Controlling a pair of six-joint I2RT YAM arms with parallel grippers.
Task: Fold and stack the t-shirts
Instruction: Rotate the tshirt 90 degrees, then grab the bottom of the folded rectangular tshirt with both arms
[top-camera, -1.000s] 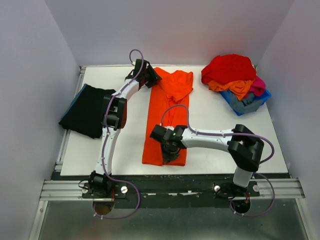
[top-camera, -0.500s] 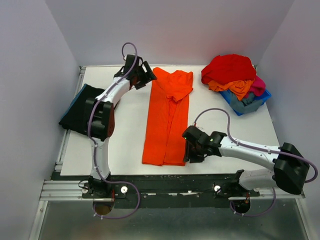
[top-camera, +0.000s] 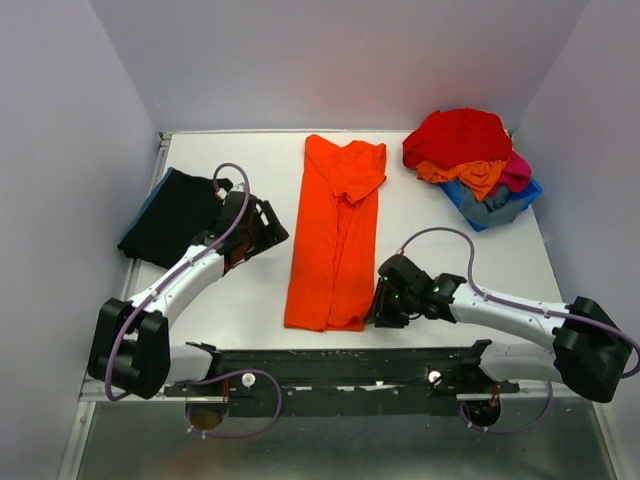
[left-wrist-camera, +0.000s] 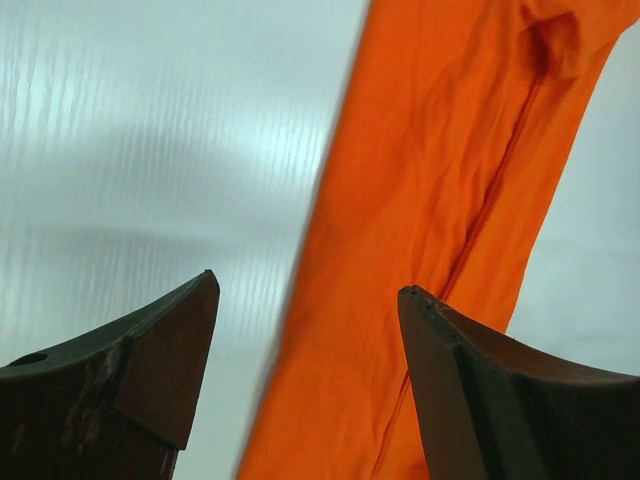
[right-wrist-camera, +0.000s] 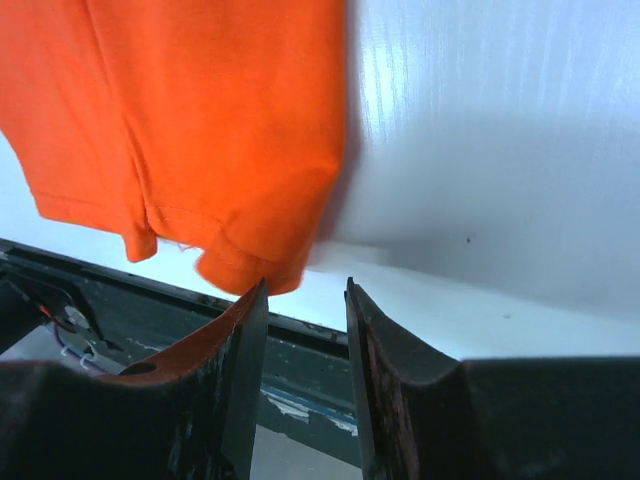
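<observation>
Top external view has the orange t-shirt (top-camera: 335, 235) lying flat as a long narrow strip down the middle of the table (top-camera: 250, 300). It runs from the far edge almost to the near edge, with its bunched upper part at the far end. The black t-shirt (top-camera: 170, 215) lies folded at the left edge of the table, its outer side hanging slightly over that edge. At the far right corner sits a heap of t-shirts (top-camera: 470, 150), red on top with orange, magenta and grey-blue cloth under it, spilling over a blue bin (top-camera: 520, 205). The left gripper (top-camera: 275, 232) hovers between the black t-shirt and the orange one, near the strip's left side but not touching it. In the left wrist view the left gripper (left-wrist-camera: 308, 285) has its fingers spread wide with nothing between them, and beyond them lie the orange t-shirt (left-wrist-camera: 450, 150) and bare table (left-wrist-camera: 150, 150). The right gripper (top-camera: 380, 308) sits low over the table just beside the strip's near right corner. In the right wrist view the right gripper (right-wrist-camera: 300, 285) has its fingers parted by a narrow gap that holds nothing. The hem corner of the orange t-shirt (right-wrist-camera: 200, 120) lies just past the tip of one finger, and white table (right-wrist-camera: 500, 150) fills the right side.
</observation>
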